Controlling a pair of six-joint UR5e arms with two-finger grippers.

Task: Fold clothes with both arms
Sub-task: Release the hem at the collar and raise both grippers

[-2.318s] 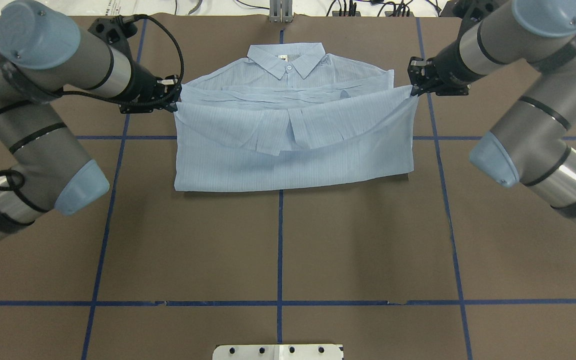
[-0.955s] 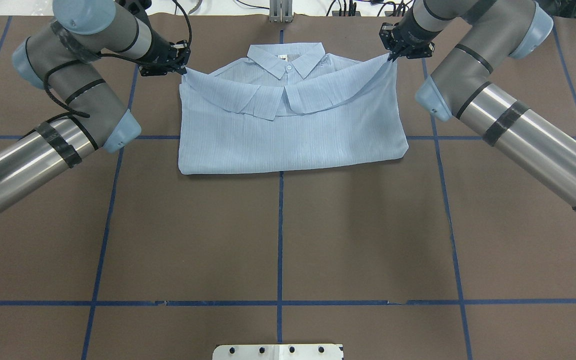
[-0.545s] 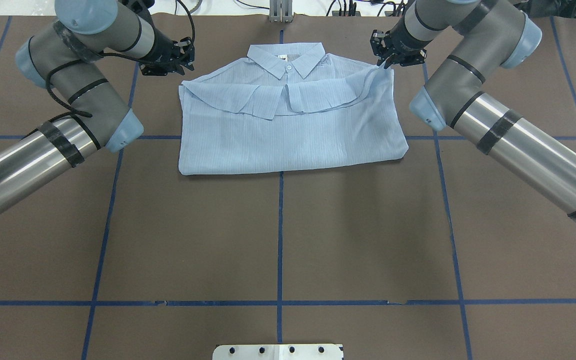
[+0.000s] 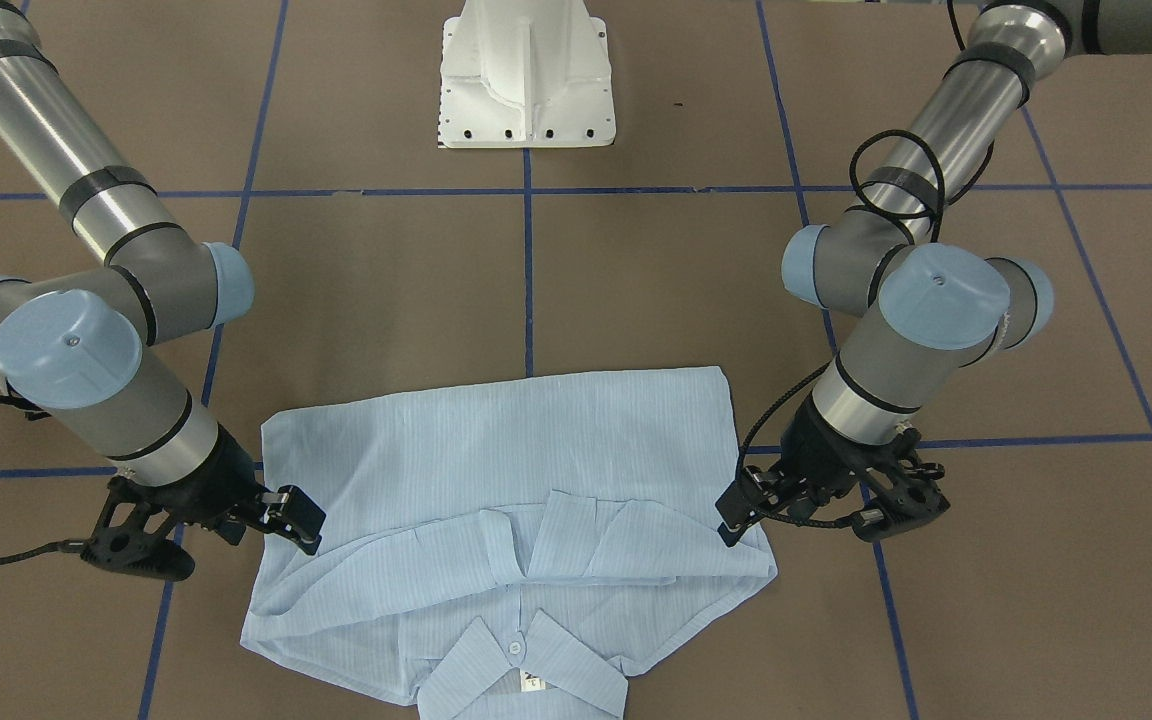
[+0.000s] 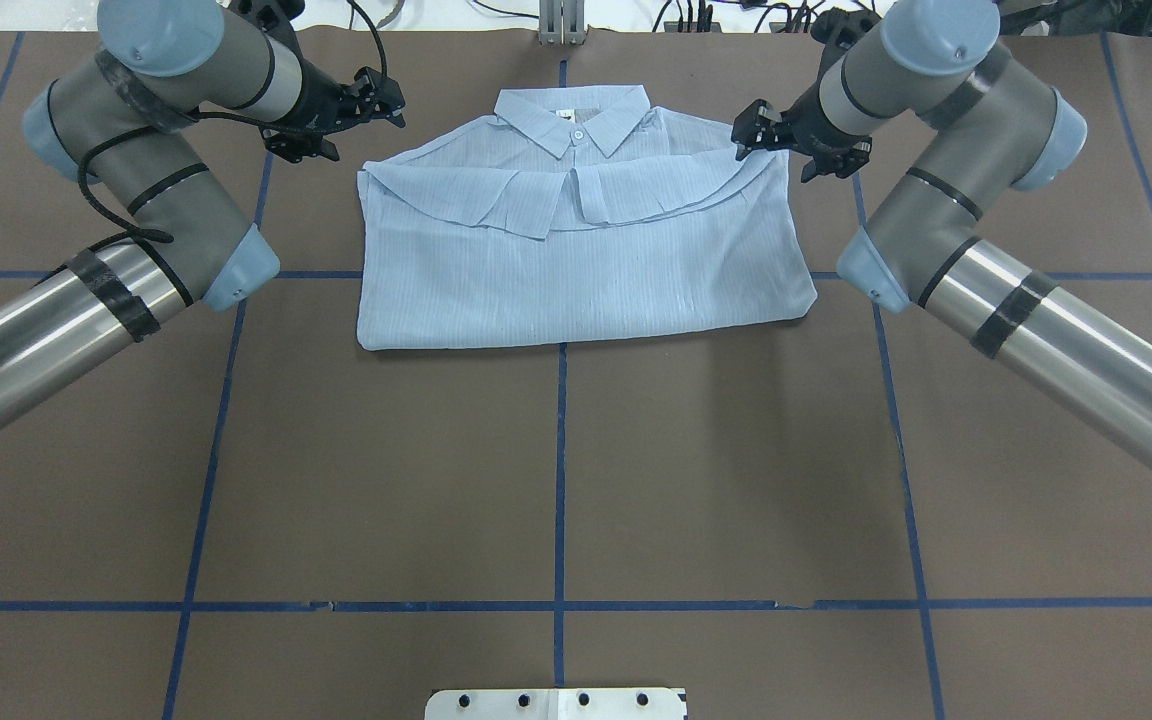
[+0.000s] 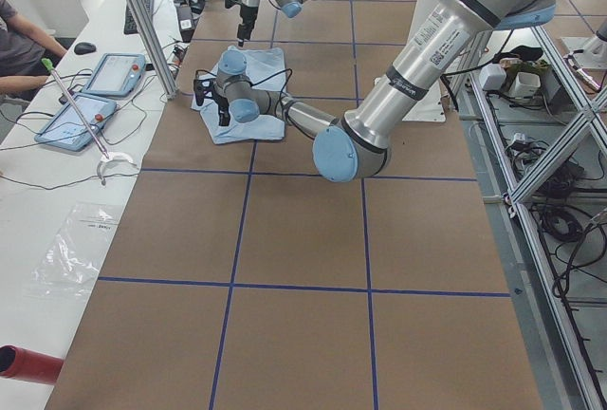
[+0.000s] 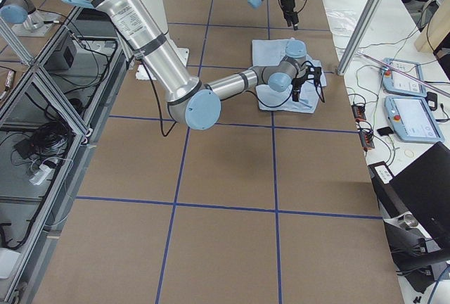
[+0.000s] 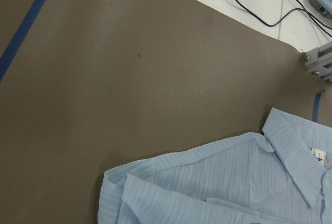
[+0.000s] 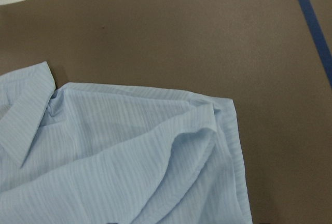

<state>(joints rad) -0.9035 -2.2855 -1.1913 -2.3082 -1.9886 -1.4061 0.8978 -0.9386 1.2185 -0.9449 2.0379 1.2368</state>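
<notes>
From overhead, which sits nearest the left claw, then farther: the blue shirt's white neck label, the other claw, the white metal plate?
From the left gripper:
1. White neck label, top centre.
2. Right gripper, opposite side.
3. White metal plate, bottom edge.

shirt [image 4: 496, 440] on table [image 4: 636, 280], between left fingers [image 4: 733, 512] and right fingers [image 4: 301, 518]

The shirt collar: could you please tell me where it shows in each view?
Front-facing: collar, bottom centre.
Overhead: collar, top centre.
Exterior left: too small to tell.
Exterior right: too small to tell.
Left wrist: collar, right edge.
Right wrist: collar, left edge.
Shared landmark: the white neck label inside it.
</notes>
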